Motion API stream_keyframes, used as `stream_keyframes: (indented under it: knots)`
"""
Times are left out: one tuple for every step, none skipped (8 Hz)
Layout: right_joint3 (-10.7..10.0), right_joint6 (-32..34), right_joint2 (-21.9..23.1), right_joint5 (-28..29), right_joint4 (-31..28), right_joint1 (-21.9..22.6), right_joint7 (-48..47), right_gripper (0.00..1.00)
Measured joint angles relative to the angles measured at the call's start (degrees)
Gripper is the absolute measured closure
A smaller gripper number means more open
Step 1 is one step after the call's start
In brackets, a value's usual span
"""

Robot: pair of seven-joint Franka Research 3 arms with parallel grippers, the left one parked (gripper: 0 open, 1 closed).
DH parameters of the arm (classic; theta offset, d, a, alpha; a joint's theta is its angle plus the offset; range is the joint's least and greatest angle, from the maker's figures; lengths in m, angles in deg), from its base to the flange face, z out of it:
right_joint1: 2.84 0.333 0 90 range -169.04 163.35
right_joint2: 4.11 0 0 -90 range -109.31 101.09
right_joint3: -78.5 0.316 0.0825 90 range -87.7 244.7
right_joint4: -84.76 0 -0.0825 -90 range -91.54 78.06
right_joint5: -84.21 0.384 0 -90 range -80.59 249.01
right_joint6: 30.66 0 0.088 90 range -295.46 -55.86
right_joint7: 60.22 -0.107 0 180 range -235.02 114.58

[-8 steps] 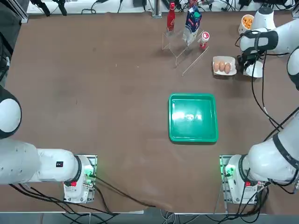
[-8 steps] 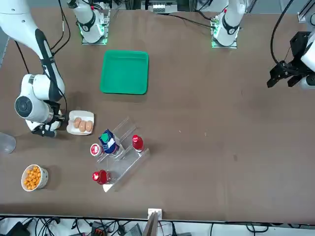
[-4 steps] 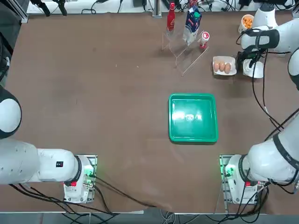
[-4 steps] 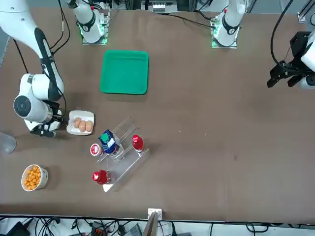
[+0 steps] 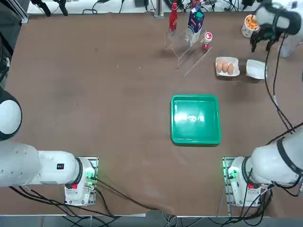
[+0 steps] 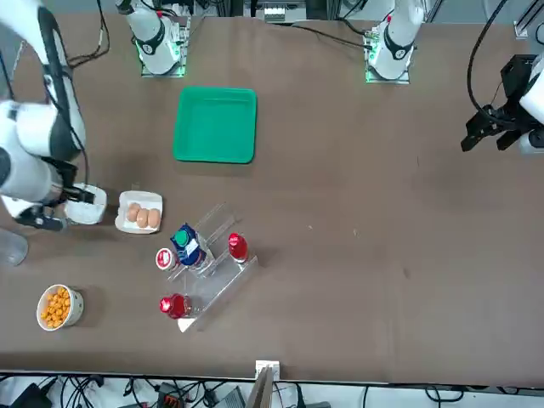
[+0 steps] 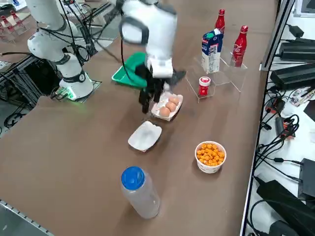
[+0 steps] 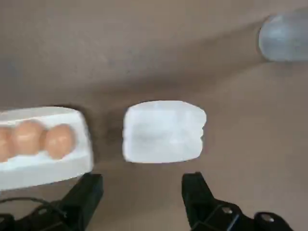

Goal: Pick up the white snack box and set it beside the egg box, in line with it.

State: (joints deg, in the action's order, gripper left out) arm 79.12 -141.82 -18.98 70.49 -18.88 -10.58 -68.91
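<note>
White and plain, the snack box [image 5: 256,69] lies flat on the brown tabletop [image 5: 118,109], just at 3 o'clock of the egg box [image 5: 227,66] in the top view, a narrow strip of bare surface between them; the two look roughly in line. From the wrist camera we see the snack box [image 8: 164,131] free beyond the two dark fingers [image 8: 198,195], which stand apart with nothing between them. The right tool [image 7: 147,101] hangs above the tabletop near the egg box [image 7: 166,105], clear of the snack box [image 7: 145,136].

We judge the placing step done, or nearly so, with the arm in its release-and-retreat phase. The next move would call for a clean rise away from both boxes without brushing either, and perhaps a check that the long edges run true.

Farther off, at about 12 o'clock of the snack box in the top view, stands a cup of orange snacks [image 5: 249,23]; a blue-capped bottle [image 7: 139,191] sits nearest the side camera.

Hard to read: in the top view the tool [image 5: 263,41] is blurred against the arm, and in the front view the arm covers part of the snack box [image 6: 88,206], so exact alignment cannot be settled.
</note>
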Motion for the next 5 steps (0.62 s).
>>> stream_keyframes:
  knots:
    - [1.18,5.59,2.49,4.38,4.15,0.44,0.0,0.0]
    - [2.25,12.74,4.09,9.35,9.68,0.87,0.0,0.0]
    - [2.68,19.57,4.77,13.11,15.53,1.2,0.0,0.0]
    - [2.83,24.71,5.01,15.01,20.03,1.26,0.45,0.0]
    - [2.96,29.47,4.94,15.47,23.13,1.27,2.33,0.0]
